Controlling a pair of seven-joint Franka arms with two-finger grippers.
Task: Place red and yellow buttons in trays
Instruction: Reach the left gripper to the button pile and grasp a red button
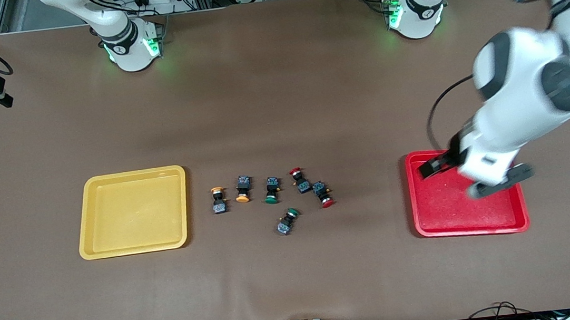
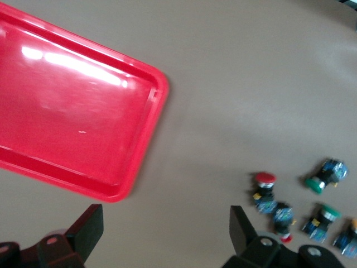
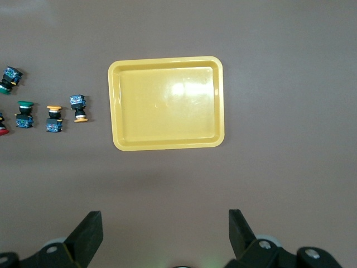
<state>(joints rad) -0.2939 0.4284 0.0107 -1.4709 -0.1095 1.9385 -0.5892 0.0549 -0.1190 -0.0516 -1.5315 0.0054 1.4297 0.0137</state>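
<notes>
A brown worktop [image 1: 279,102] runs up to racks of cables and equipment along its edge by the arm bases. It carries two trays, one yellow tray [image 1: 132,212] and one red tray [image 1: 468,215]. Between them lie six buttons: two yellow buttons [image 1: 218,199], two red buttons [image 1: 298,179] and two green buttons [image 1: 272,190]. The left hand [image 1: 477,176] hangs wide open and empty over the red tray. The right hand [image 3: 164,237], also wide open and empty, hovers high up, off to one side of the yellow tray.

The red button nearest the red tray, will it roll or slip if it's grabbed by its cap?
The red button lies on its side, so a nudge would likely pivot it on its round cap. The blocky dark body probably gives flatter grip faces; the domed cap looks more slip-prone.
</notes>
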